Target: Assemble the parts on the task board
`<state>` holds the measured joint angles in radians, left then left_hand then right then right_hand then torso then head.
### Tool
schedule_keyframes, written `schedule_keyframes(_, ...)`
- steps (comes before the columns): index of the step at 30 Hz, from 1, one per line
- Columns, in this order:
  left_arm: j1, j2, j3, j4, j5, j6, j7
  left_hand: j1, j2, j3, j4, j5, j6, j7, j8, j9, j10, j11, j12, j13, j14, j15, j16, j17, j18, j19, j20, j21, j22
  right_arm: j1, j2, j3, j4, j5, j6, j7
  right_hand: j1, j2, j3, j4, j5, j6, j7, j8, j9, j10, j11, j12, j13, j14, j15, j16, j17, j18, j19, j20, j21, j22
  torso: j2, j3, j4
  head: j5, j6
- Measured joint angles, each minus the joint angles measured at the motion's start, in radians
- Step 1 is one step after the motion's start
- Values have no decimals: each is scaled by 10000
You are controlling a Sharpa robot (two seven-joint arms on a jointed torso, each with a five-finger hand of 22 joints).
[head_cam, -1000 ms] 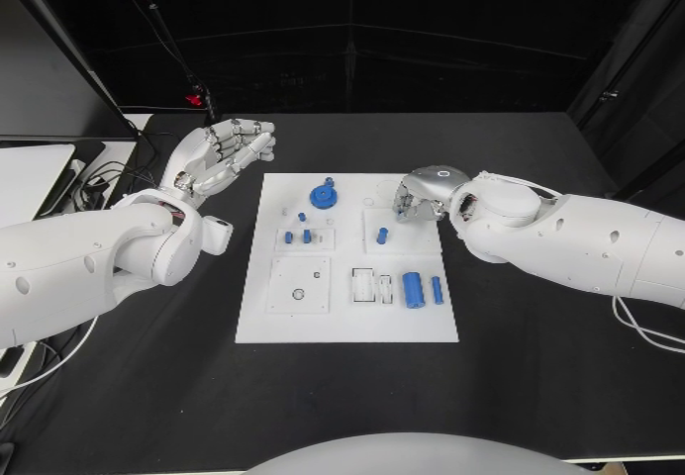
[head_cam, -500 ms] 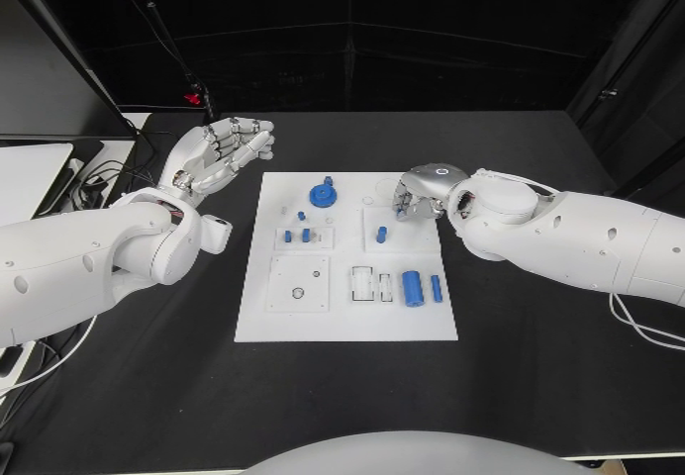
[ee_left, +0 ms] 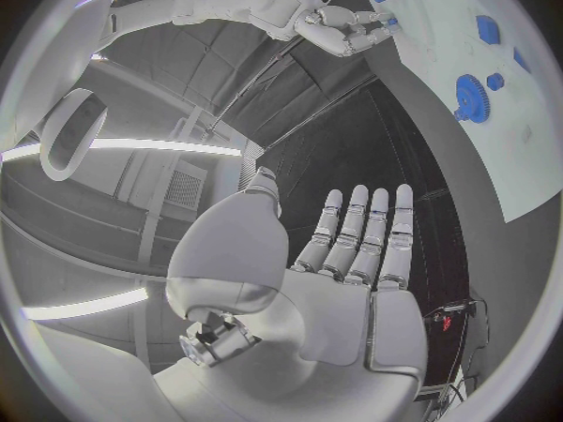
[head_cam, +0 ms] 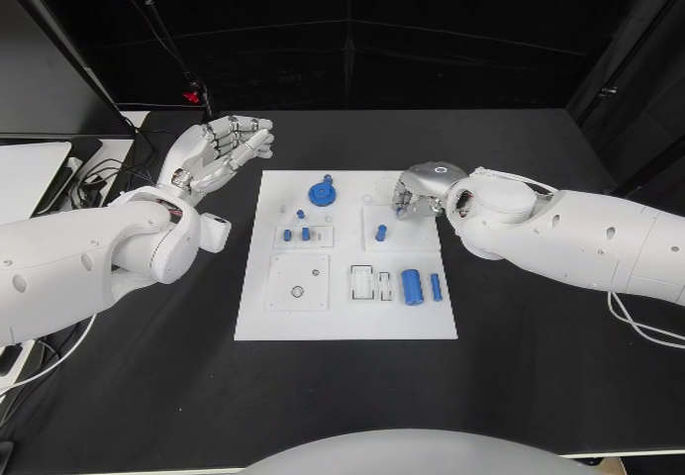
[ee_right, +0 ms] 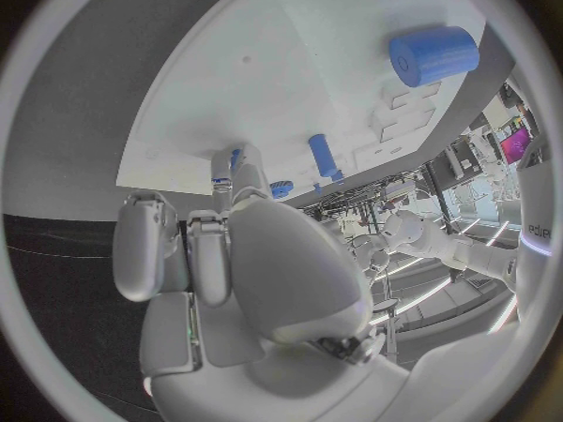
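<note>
Even overhead light, dark surroundings; wrist views fisheye-bent.

The left robot hand (ee_left: 317, 281) is seen held flat, palm exposed, fingers (ee_left: 381, 230) straight and side by side. The white task board (ee_left: 493, 94) with a blue gear (ee_left: 472, 98) is seen beyond, the right robot hand (ee_left: 346, 28) at its far edge.
</note>
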<state>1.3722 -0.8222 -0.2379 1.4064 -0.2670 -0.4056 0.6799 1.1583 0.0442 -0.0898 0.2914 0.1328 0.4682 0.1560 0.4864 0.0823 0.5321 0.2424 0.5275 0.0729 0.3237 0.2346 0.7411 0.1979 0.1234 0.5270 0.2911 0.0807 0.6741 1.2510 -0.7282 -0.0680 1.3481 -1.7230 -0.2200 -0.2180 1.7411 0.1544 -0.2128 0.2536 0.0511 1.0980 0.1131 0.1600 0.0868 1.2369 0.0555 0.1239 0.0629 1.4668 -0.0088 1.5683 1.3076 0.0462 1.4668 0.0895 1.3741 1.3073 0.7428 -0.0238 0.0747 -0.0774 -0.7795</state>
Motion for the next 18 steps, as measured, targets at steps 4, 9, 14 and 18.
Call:
schedule_keyframes(4,0,0,0,-3,1,2,0,40,40,-27,-27,0,0,0,38,0,0,0,39,0,0,0,0,-11,0,0,0,0,-9,-20,-28,-6,45,-5,-74,-41,0,0,0,0,0,11,11,-7,4,0,0,-41,-11,0,0,0,0,0,0,0,0,0,0,0,0,-7,-6)
schedule_keyframes(9,0,0,0,-3,2,3,1,40,40,-55,1,62,0,0,38,0,0,0,39,0,1,1,41,-27,0,0,0,0,-9,-53,-86,-21,99,-6,-208,-64,-1,-1,-1,-1,0,13,13,-13,11,0,-1,-80,-20,0,0,0,0,0,0,0,0,0,-1,0,0,-14,-12)
schedule_keyframes(14,0,-6,0,-3,2,5,1,40,39,-55,1,62,0,0,75,-7,0,0,76,-9,2,1,41,-52,0,3,-3,0,-20,-81,-147,-37,149,-6,-371,-66,-1,-1,-1,0,-20,44,45,-16,11,18,-20,-121,-19,0,0,0,-1,0,0,0,0,0,-2,0,-3,-24,-4)
schedule_keyframes(18,0,-15,0,-1,3,5,1,40,39,-55,1,62,0,0,75,-10,0,0,87,-9,2,2,41,-60,0,35,-35,0,-20,-102,-216,-53,208,-6,-503,-65,-1,-1,26,27,-35,44,47,-17,8,17,-20,-121,-18,0,0,0,-1,0,0,0,0,0,-3,0,-3,-29,0)
